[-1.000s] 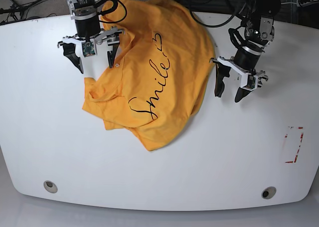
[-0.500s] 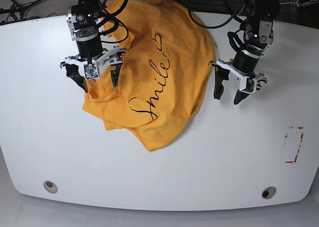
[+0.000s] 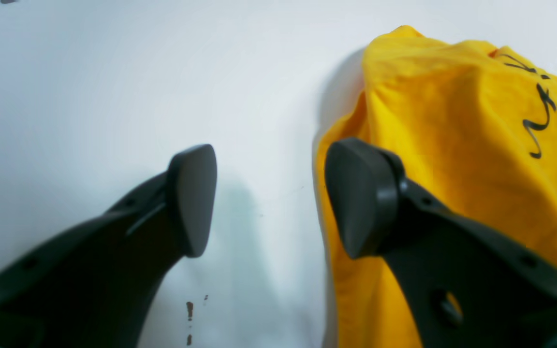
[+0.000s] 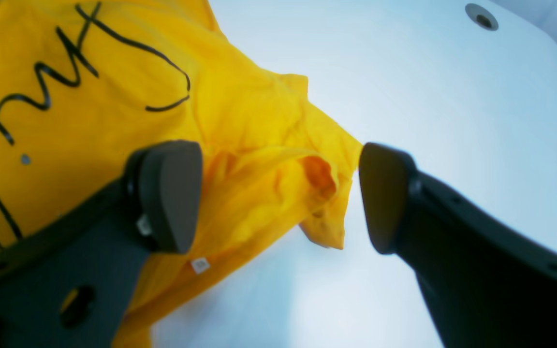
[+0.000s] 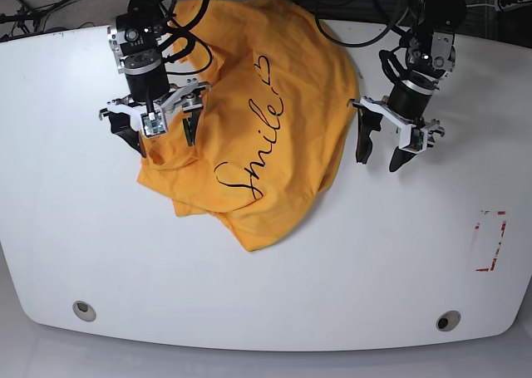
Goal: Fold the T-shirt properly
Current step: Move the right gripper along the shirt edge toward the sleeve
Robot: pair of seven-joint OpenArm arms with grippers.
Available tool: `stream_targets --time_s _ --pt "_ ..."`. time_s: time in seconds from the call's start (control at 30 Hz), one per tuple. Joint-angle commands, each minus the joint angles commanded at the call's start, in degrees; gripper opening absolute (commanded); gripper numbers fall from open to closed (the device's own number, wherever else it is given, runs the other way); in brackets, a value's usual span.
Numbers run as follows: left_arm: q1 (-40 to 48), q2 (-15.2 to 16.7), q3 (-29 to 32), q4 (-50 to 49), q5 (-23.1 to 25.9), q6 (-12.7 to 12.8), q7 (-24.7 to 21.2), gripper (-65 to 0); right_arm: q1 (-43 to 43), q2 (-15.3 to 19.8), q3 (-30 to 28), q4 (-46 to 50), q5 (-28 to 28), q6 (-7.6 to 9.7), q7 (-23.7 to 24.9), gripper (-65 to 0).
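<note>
The orange-yellow T-shirt (image 5: 258,120) lies crumpled on the white table (image 5: 266,295), with black "Smile" script and a small heart facing up. My right gripper (image 5: 160,141), at the left of the base view, is open over the shirt's bunched left corner. In the right wrist view that gripper (image 4: 278,198) straddles a rumpled sleeve fold (image 4: 278,183), with one finger over the cloth and the other over bare table. My left gripper (image 5: 379,159) stands open at the shirt's right edge. In the left wrist view that gripper (image 3: 271,203) has one fingertip (image 3: 356,193) over the T-shirt (image 3: 462,145) hem.
A red-outlined rectangle (image 5: 490,241) marks the table at the right. Two round holes (image 5: 83,311) (image 5: 448,321) sit near the front edge. Cables run behind the back edge. A small white tag (image 4: 200,265) shows on the cloth.
The arm at the left of the base view has come down and forward over the shirt's left corner. The other arm has edged slightly toward the shirt's right edge. Both grippers stay open.
</note>
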Motion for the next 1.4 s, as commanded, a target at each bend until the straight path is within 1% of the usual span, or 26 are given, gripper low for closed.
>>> stream_targets --time_s 0.17,0.3,0.57,0.63,0.9,0.97,1.23,1.4 --pt "0.14 -0.01 -0.52 -0.02 0.13 0.01 -0.18 -28.8 2.7 0.3 0.32 0.39 0.79 0.51 -2.5 -17.2" --pt "0.25 0.21 -0.63 0.38 0.29 0.13 0.08 -28.6 5.61 0.66 0.28 0.92 3.42 0.8 -4.59 -17.2" --pt "0.13 0.29 -0.34 0.46 0.26 0.21 0.08 -28.6 6.4 0.28 -0.2 -1.2 6.92 0.58 -5.61 -17.3" --pt "0.24 0.04 -0.01 0.03 0.22 0.23 0.02 -28.6 7.33 0.18 -0.37 -3.44 8.12 0.18 -5.13 -17.3" --pt "0.39 -0.37 -0.06 0.19 0.25 0.22 0.09 -28.5 11.79 0.17 -0.03 -8.0 8.78 0.02 -6.69 -17.4" --pt "0.72 -0.64 -0.37 0.39 0.1 0.14 -0.03 -28.6 16.43 0.39 1.2 -11.24 8.6 0.16 -8.55 -17.4" --pt "1.13 -0.91 -0.43 0.17 0.09 0.08 -0.3 -28.7 18.59 1.4 2.56 -13.72 9.08 0.45 -10.4 -17.5" --pt "1.46 -0.57 -0.28 0.15 0.19 0.03 -0.6 -28.3 18.64 2.38 3.57 -15.16 9.16 1.42 -11.28 -17.4"
